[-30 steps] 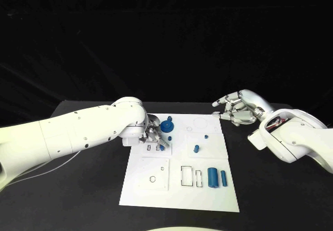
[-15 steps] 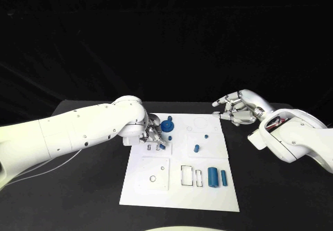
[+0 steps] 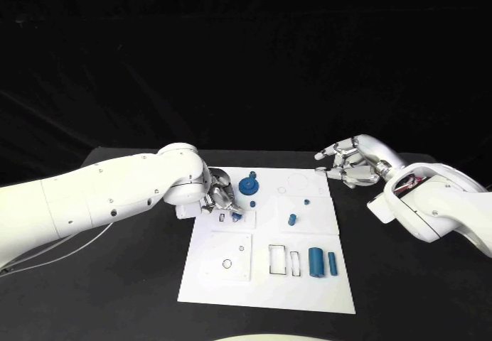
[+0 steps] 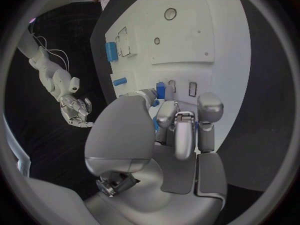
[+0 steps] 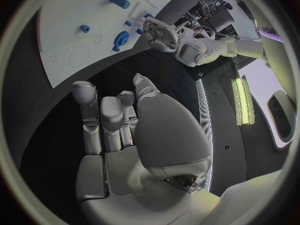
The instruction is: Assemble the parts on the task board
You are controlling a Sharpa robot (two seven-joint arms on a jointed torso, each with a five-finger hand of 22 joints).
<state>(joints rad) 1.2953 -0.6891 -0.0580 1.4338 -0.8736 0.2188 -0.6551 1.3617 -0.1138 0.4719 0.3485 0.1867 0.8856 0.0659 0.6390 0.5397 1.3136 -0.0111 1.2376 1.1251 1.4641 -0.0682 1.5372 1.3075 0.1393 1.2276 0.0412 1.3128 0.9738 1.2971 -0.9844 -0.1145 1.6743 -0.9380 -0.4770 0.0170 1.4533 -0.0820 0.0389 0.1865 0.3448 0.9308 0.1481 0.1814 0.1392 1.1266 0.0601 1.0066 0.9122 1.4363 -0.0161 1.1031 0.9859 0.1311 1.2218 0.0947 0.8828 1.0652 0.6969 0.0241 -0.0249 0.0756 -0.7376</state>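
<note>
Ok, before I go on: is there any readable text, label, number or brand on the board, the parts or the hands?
None can be read.
Task board: black outlines only, rectangles and circles, no letters or numbers.
Blue parts: plain, no markings.
Left hand and right hand: no legible brand or label.

Task board (image 3: 308, 284) lies mid-table; left hand (image 3: 220, 199) over its left edge; right hand (image 3: 348, 162) beside its far right corner; two cylinders (image 3: 322, 261) near its right edge.
</note>
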